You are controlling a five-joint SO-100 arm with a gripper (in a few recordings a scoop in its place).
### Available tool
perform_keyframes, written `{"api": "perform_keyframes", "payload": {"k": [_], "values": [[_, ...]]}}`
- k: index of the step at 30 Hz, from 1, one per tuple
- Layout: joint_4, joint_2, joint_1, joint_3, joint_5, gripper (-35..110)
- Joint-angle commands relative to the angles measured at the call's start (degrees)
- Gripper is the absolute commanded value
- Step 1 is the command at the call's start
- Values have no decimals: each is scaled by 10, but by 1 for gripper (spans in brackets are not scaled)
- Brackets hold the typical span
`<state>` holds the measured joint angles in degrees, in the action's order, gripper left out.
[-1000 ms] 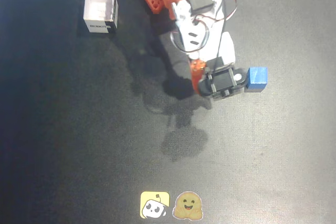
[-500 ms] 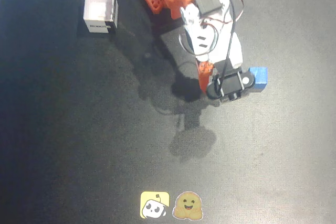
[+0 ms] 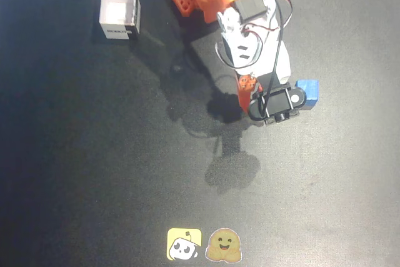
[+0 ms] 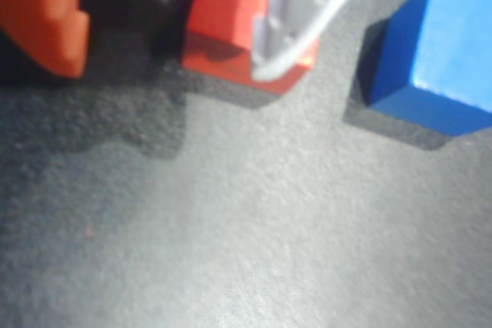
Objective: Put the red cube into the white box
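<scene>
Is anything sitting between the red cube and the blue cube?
No. In the wrist view the small red-orange cube and the solid blue cube stand apart, with only bare dark mat between them.

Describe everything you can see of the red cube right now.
In the wrist view, the red cube is a small solid red-orange block with plain matte faces, sitting flat on the dark mat near the top of the picture. A grey finger crosses in front of its right side; contact can't be judged. The orange finger stands apart on its left. The blue cube sits to its right, not touching.
</scene>
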<state>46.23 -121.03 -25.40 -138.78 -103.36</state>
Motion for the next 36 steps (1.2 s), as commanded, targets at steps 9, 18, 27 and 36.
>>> {"api": "perform_keyframes", "payload": {"k": [9,18,27,36], "values": [[65,-33,17,21,12,16],[56,7,-23,38,-20,17],[56,50,-70,62,-43,17],[61,59,-78,64,-44,19]]}}
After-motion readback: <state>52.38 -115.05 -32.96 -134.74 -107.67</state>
